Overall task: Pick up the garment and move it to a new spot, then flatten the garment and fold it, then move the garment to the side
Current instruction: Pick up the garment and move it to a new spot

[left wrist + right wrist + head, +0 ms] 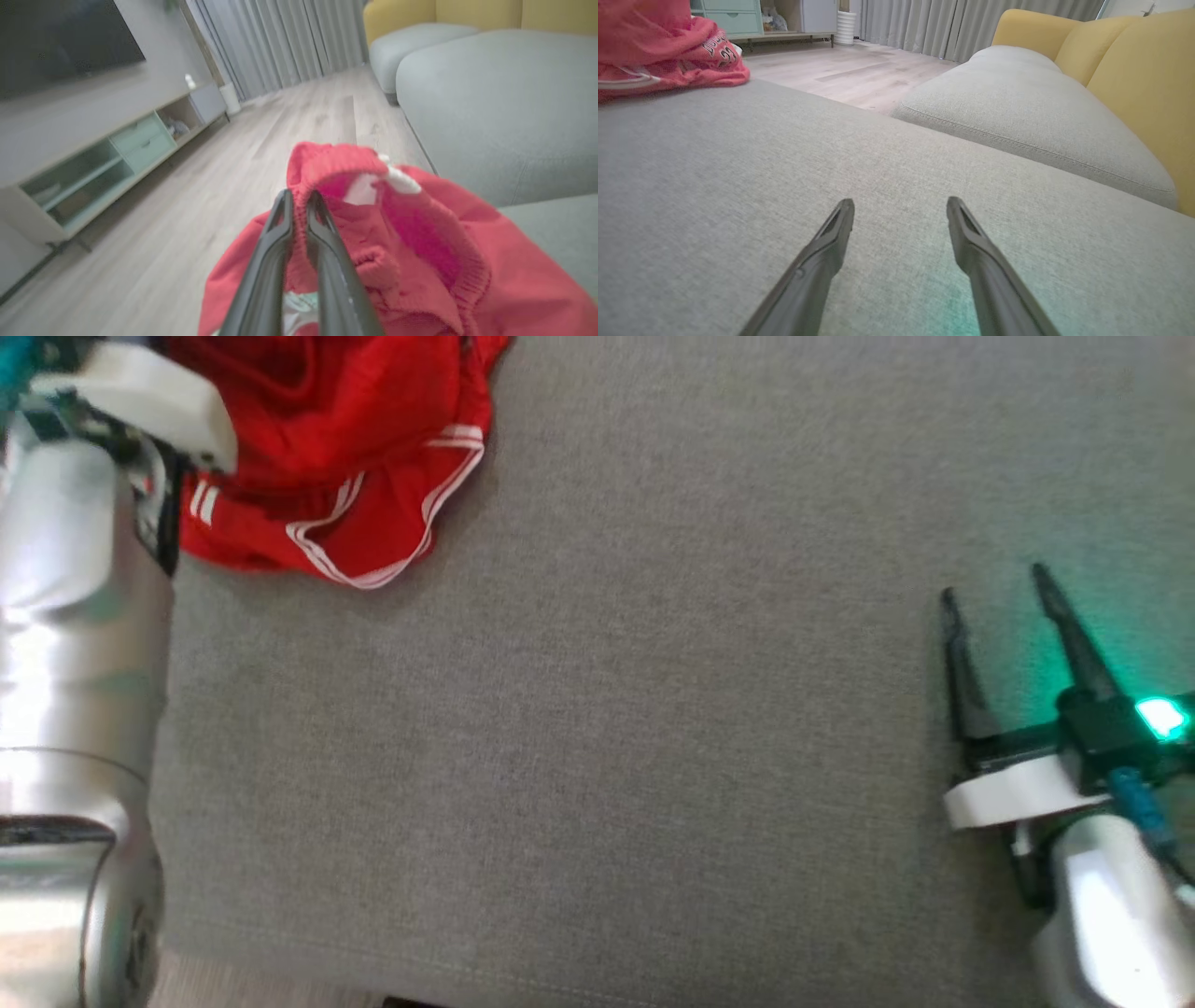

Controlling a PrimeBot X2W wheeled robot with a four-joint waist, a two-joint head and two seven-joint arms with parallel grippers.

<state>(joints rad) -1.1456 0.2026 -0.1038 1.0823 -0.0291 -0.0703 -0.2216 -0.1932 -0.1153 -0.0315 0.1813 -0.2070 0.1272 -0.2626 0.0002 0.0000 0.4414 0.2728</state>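
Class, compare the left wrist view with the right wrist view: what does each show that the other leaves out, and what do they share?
Left wrist view: the left gripper shut on a ribbed red edge of the garment, and a dark screen on the wall. Right wrist view: the right gripper open over the grey cushion, and the numerals on the garment. Shared: the garment, grey curtains, wooden floor, yellow backrest.
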